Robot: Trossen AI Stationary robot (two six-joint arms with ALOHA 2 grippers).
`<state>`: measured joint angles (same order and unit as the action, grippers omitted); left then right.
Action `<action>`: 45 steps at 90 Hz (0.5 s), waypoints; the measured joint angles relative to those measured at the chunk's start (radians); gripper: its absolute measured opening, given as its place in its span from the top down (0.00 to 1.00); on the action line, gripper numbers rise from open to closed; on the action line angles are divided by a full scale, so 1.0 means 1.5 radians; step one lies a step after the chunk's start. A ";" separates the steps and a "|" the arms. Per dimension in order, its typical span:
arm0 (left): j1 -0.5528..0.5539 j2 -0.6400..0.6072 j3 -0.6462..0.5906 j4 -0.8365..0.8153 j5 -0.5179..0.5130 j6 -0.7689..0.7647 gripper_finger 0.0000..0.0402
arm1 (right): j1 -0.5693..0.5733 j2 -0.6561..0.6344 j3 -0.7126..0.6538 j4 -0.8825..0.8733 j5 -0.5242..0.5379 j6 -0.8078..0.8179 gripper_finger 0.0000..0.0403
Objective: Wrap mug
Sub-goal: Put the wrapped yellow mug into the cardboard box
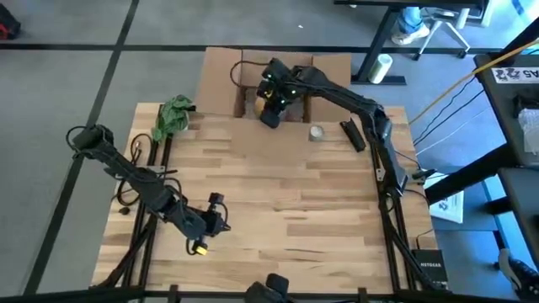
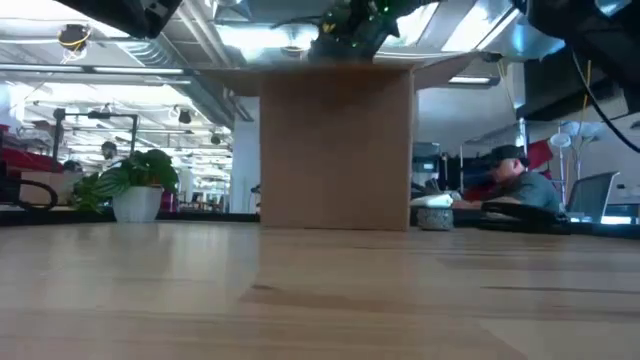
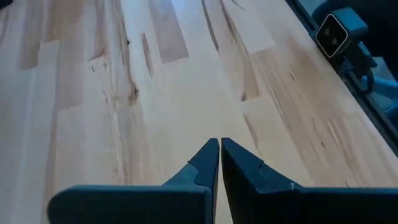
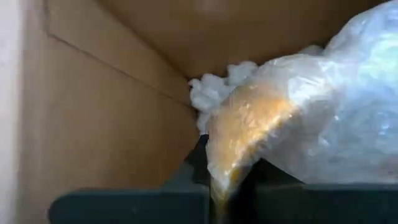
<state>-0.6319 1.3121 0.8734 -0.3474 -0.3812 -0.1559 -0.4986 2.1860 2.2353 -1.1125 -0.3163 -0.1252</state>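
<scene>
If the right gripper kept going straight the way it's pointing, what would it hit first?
Most likely the cardboard box's inner wall or its white packing peanuts. The right gripper is already inside the box, jaws shut on the bubble-wrapped bundle; depth is unclear.

A cardboard box (image 1: 253, 80) stands at the far edge of the counter (image 1: 278, 202), near its middle. The right hand (image 1: 274, 105) reaches into the box, where a plastic-wrapped bundle (image 4: 298, 118) sits. A cloth (image 1: 173, 116) lies left of the box, a small round object (image 1: 317, 132) to its right. The left hand (image 1: 221, 220) rests low over the counter's near left.
</scene>
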 joint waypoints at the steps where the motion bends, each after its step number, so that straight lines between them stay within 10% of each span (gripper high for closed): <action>1: 0.000 0.000 0.000 0.000 0.000 0.000 1.00 | 0.000 0.002 0.000 0.000 -0.005 0.000 1.00; 45: 0.000 0.000 0.000 0.001 0.003 0.001 1.00 | -0.017 0.016 -0.004 0.015 -0.057 0.040 1.00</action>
<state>-0.6323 1.3121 0.8734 -0.3459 -0.3771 -0.1539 -0.5243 2.2094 2.2290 -1.0900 -0.4015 -0.0651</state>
